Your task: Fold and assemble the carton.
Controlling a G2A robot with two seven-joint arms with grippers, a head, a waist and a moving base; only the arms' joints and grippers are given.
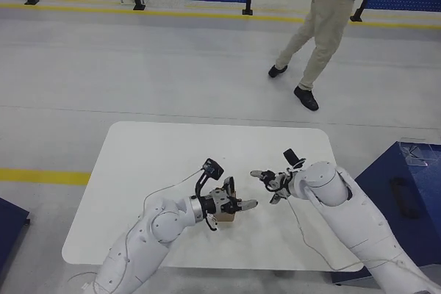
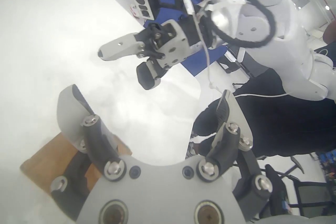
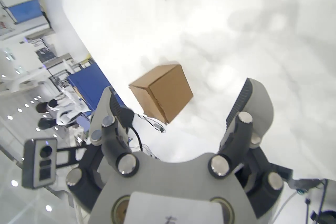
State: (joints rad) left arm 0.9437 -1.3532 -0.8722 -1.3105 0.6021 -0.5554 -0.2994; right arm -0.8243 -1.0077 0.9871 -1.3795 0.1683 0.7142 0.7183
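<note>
Currently the carton [image 3: 161, 92] sits on the white table [image 1: 147, 162] near the robot's edge, folded up into a brown cube with a seam showing on one face. The left gripper [image 1: 240, 193] hangs just above and beside it with its fingers spread wide, and the box lies behind one finger rather than between them. The right gripper [image 1: 267, 185] hovers over the table close by, facing the left one, its fingers likewise apart and holding nothing
</note>
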